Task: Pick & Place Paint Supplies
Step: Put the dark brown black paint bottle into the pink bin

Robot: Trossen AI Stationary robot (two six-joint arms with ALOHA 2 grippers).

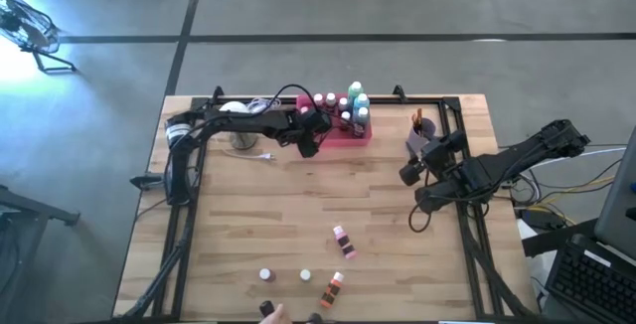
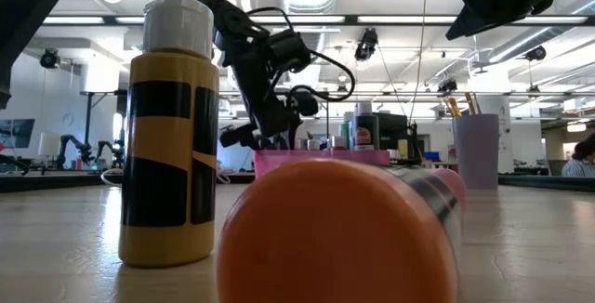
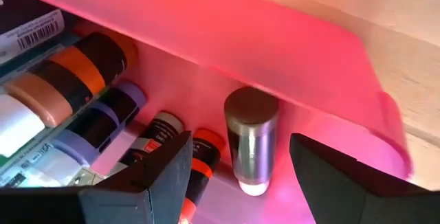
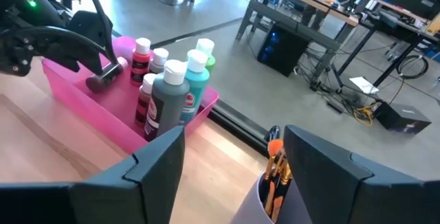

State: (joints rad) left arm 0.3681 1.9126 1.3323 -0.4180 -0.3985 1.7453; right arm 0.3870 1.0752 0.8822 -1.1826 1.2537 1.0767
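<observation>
Left end effector [image 3: 234, 176], wide and empty, hangs over a silver bottle [image 3: 251, 140] in the tray [image 3: 330, 52]; lifting carelessly could topple neighbouring bottles.

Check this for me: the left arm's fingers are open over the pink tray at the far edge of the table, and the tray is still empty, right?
Not quite. The left gripper is over the pink tray with fingers open, but the tray is not empty: the right wrist view shows upright paint bottles in it, and the left wrist view shows a silver bottle lying there.
</observation>
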